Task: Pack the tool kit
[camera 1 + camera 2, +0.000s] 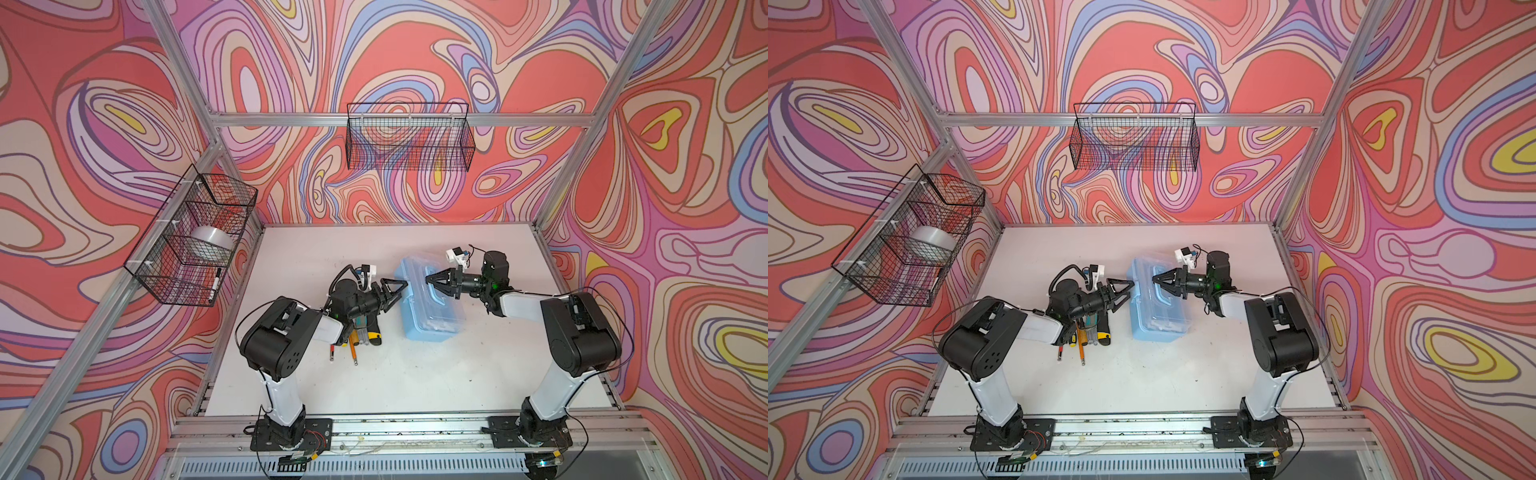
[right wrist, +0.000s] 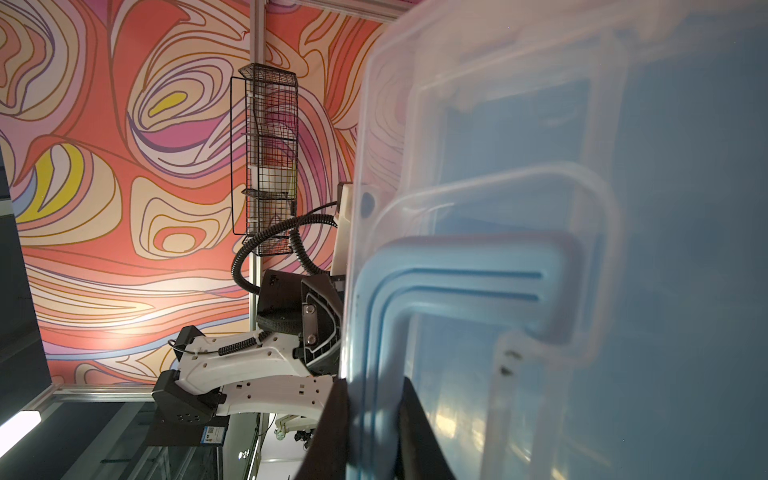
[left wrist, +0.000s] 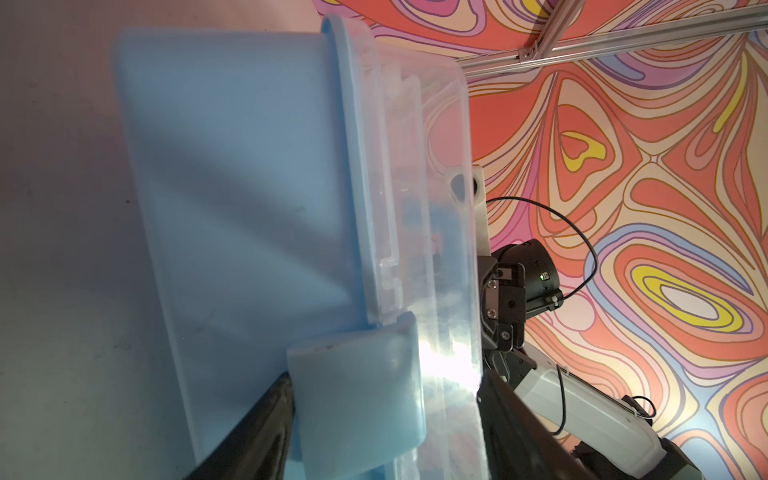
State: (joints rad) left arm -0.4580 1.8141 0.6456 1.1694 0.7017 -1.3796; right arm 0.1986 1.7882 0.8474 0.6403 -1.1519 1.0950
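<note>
Getting the box open so the tools can go in.
The blue box (image 1: 436,316) sits shut on the desk (image 1: 415,374). The left gripper (image 1: 400,296) is wide around its latch (image 3: 357,390), and the right gripper (image 1: 429,279) pinches the handle (image 2: 457,270). The tools (image 1: 359,336) lie beside the box. Next, I think, flip the latch and lift the lid.

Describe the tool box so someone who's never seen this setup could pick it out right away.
Start at the white table and look near its middle. The tool box lies there: a small rectangle, light-blue base under a clear lid. Its only neighbour on the tabletop is a loose pile of hand tools to the left, so it's the table's one box.
</note>
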